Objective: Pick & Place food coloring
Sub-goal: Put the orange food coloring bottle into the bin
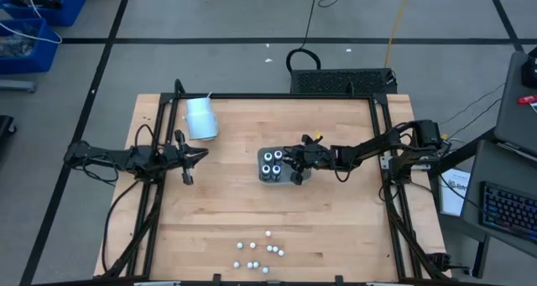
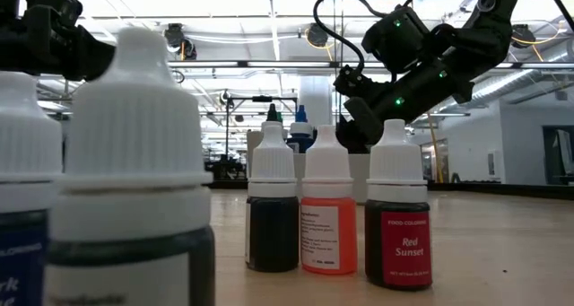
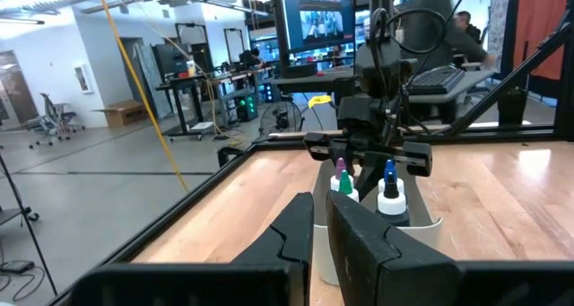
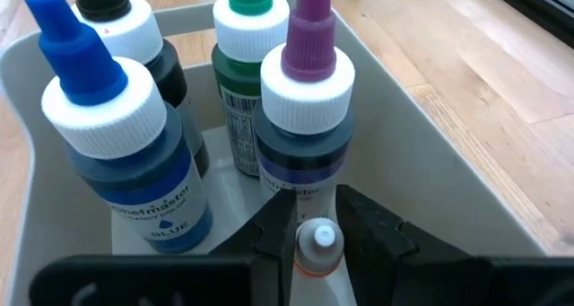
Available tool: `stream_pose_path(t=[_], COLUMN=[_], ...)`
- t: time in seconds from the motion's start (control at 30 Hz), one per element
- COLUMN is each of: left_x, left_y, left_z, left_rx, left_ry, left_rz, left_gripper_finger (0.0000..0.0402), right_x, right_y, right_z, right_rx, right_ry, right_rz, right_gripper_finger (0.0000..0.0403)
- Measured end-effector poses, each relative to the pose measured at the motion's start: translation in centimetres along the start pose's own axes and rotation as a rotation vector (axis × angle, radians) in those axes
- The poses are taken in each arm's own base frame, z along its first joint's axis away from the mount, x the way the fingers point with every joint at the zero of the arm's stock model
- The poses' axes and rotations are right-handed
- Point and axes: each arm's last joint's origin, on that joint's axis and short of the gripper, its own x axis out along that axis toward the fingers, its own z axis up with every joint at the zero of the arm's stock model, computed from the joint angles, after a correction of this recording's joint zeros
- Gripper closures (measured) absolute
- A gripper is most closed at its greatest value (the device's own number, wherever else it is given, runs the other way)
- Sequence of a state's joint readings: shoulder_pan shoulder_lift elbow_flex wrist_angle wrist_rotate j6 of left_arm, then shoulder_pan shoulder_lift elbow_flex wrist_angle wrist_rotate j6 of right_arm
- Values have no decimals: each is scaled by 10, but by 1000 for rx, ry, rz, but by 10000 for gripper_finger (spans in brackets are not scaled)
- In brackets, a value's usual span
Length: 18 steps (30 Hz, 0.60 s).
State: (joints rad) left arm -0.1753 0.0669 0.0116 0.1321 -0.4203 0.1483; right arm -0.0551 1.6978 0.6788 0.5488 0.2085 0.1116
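A pale grey tray (image 1: 262,156) at the table's middle holds several dark food coloring bottles with white collars: blue (image 4: 126,135), black (image 4: 117,19), green (image 4: 247,37) and purple (image 4: 305,100). My right gripper (image 1: 295,165) reaches in from the table's right, slanting down, and is part open around a small orange bottle with a white cap (image 4: 318,248) at the tray's right end. My left gripper (image 1: 191,155) waits slightly open and level at the table's left, holding nothing. More small bottles (image 1: 256,254) stand near the front edge, seen close up in the low view (image 2: 328,212). My right gripper has the small orange bottle between its two fingers (image 4: 276,239), one on each side of its white cap (image 4: 321,239). The fingers come slanting down from the table's right. The bottle stands upright inside the tray beside the purple bottle; its base is hidden.
A pale blue-white cup (image 1: 201,118) lies at the far left of the table. A black frame (image 1: 277,96) rims the table. Bare wood lies between the tray and the small bottles near the front edge.
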Motion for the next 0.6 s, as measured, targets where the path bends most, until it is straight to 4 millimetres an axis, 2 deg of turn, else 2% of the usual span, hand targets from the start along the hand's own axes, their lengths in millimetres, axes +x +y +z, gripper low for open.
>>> stream_pose_path(t=[0.6], left_x=[0], left_y=[0], left_z=[0], left_rx=[-18], left_ry=[0], left_rz=[0], left_gripper_finger=[360], right_x=[-1], right_y=[0], right_z=[1], right_rx=[-25], right_ry=[-7], right_rz=[1], right_gripper_finger=[330])
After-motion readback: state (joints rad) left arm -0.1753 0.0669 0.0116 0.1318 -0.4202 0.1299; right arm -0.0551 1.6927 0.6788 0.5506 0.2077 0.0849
